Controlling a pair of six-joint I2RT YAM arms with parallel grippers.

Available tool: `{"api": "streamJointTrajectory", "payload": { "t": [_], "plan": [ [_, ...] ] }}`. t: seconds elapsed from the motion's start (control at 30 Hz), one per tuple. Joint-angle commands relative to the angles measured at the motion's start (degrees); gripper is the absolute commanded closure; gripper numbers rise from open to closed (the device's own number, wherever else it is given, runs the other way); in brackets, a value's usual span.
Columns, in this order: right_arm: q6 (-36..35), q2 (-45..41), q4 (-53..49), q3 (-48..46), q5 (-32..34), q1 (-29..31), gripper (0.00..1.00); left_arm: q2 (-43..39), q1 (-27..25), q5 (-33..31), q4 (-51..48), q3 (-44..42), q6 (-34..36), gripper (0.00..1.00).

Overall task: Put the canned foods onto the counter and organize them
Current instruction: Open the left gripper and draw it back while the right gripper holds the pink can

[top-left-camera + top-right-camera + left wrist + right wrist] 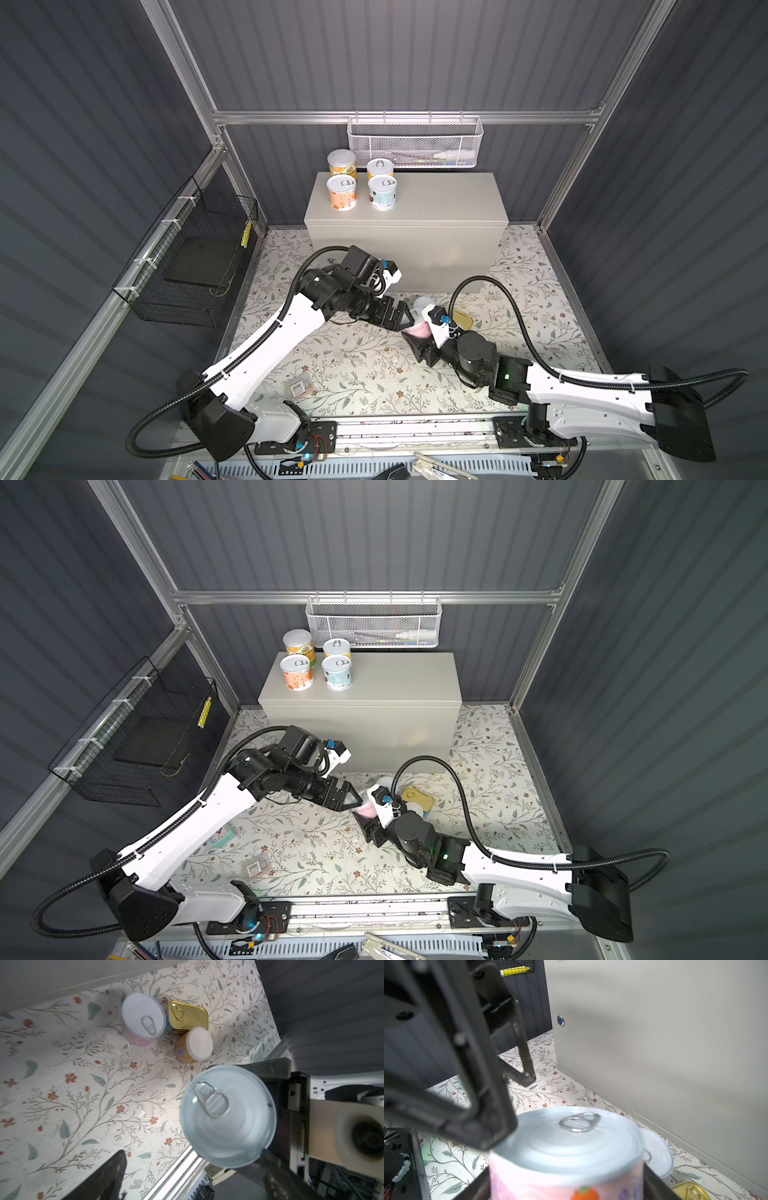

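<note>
My right gripper (419, 337) (566, 1180) is shut on a pink-labelled can (419, 330) (368, 811) (227, 1114) with a silver pull-tab top, held upright above the floral mat. My left gripper (409, 316) (355, 798) (193, 1185) stands open right beside it, and one finger (483, 1122) is close to the can's rim. Several cans (342, 192) (382, 193) stand on the left of the counter (440, 199) top. On the mat before the counter are another pink can (142, 1018), a gold tin (188, 1016) (417, 798) and an orange can (194, 1045).
A white mesh basket (413, 141) hangs on the back rail above the counter. A black wire basket (195, 257) is fixed to the left wall. A clear barcode packet (300, 387) lies on the mat near the front rail. The counter's lock (560, 1020) faces the arms.
</note>
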Motion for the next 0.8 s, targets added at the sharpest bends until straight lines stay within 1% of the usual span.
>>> {"api": "streamJointTrajectory", "payload": {
  "t": [0.0, 0.17, 0.27, 0.43, 0.67, 0.77],
  "plan": [
    [1.75, -2.82, 2.49, 0.31, 3.60, -0.08, 0.33, -3.40, 0.55, -7.66, -0.97, 0.69, -1.48, 0.00],
    [4.40, -4.49, 0.12, -0.77, 6.73, -0.06, 0.34, -9.04, 0.57, -12.16, 3.76, -3.73, -5.35, 0.00],
    [5.85, -5.45, -0.23, -1.60, 7.68, -0.04, 0.34, -11.76, 0.57, -16.07, 4.38, -5.19, -6.52, 0.00],
    [6.40, -6.27, -1.64, -1.69, 7.84, -0.02, 0.33, -15.11, 0.57, -20.07, 4.40, -9.00, -7.97, 0.00],
    [7.06, -7.92, -7.41, 0.51, 7.70, -0.26, 0.33, -23.15, 0.57, -24.50, 9.60, -21.07, -13.22, 0.00],
    [7.43, -8.96, -8.49, 1.12, 7.60, -0.27, 0.32, -24.43, 0.57, -25.34, 10.74, -24.63, -14.34, 0.00]
  ]
}}
